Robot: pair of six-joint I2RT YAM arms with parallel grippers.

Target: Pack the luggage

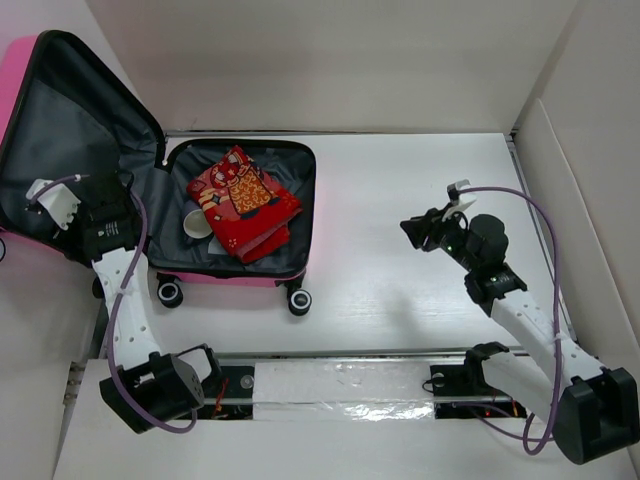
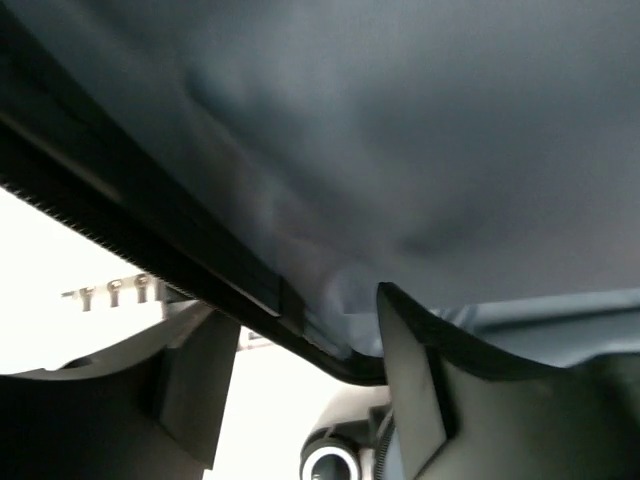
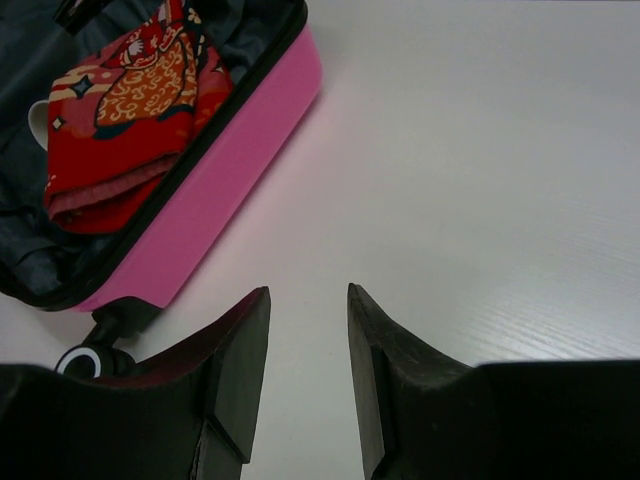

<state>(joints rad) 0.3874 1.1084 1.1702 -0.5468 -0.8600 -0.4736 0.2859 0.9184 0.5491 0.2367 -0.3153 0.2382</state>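
Note:
The pink luggage lies open at the table's left, its dark-lined lid tilted up to the left. A folded red patterned cloth and a white cup lie in its base. My left gripper is at the lid's lower edge. In the left wrist view, the left gripper is open and the lid's black zipper rim crosses the gap at its fingertips. My right gripper hangs open and empty over bare table, right of the luggage.
Black wheels stick out from the luggage's near side. White walls stand behind and at the right. A shiny taped strip runs along the near edge between the arm bases.

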